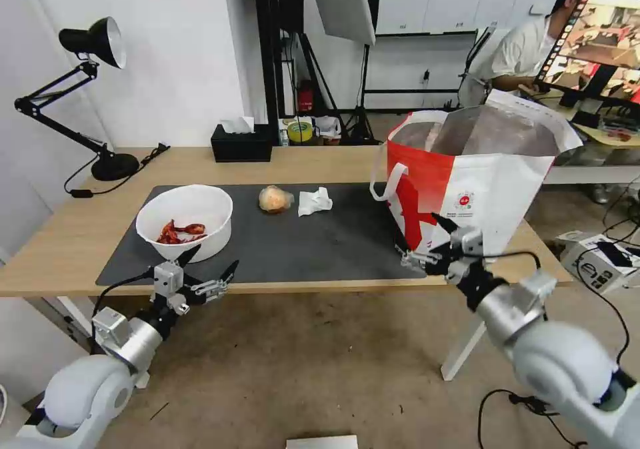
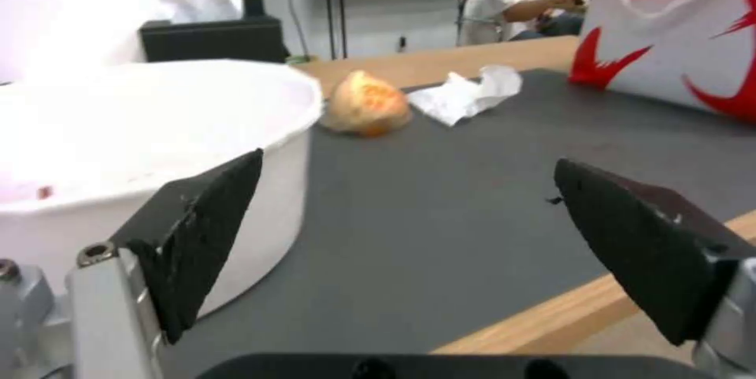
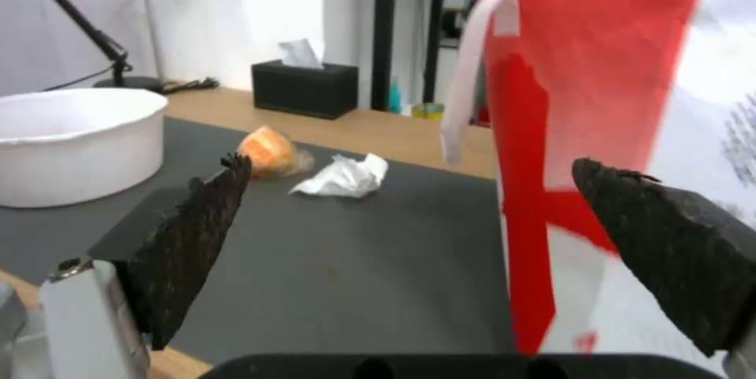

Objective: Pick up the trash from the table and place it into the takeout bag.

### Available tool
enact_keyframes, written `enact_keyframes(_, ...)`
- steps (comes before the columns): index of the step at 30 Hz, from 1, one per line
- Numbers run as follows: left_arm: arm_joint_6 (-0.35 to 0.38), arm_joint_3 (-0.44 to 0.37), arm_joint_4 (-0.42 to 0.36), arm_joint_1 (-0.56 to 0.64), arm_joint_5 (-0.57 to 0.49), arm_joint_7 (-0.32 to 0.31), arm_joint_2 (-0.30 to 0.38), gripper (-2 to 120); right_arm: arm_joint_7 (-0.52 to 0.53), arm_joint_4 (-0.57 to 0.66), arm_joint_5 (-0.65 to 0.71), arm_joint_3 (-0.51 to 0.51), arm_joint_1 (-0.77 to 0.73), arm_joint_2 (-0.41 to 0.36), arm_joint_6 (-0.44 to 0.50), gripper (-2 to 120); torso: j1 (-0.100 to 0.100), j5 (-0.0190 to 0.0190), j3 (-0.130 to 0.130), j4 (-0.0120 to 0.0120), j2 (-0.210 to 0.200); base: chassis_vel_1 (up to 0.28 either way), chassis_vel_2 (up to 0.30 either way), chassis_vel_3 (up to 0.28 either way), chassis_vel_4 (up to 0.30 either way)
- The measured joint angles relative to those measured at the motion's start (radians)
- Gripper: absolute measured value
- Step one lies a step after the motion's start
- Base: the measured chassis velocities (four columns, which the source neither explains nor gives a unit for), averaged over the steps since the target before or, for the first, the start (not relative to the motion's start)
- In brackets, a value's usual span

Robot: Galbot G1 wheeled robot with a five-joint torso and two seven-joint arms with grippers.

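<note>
While the left gripper (image 1: 212, 264) hangs spread wide at the table's (image 1: 60, 249) near edge, the white bowl of shells (image 1: 185, 219) sits just beyond. Right gripper (image 1: 421, 240), also splayed, empty, hovers beside the takeout bag (image 1: 490, 182); orange lump (image 1: 275, 198) and tissue (image 1: 314, 201) lie farther back.

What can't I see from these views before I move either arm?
- Takeout bag interior: head view sees just the foil lining near the rim; its walls hide the bottom.
- White bowl contents: both wrist views look at its wall.
- Bag's far side: cut off in both wrist views.
</note>
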Motion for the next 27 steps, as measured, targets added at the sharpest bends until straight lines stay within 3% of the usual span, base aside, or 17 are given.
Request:
enact_keyframes(14, -0.023, -0.148, 0.012, 0.138, 0.059, 0.023, -0.069, 100, 0.046, 0.001, -0.024, -0.049, -0.092, 0.056, 0.034, 100, 0.0, -0.0001, 0.0, 0.0002, 0.0, 0.0, 0.0, 0.0, 0.0)
enact_keyframes(27, -0.028, -0.157, 0.014, 0.171, 0.098, 0.024, -0.103, 100, 0.051, -0.064, -0.02, -0.11, -0.088, 0.084, 0.035, 100, 0.0, 0.0, 0.0, 0.0001, 0.0, 0.0, 0.0, 0.0, 0.0)
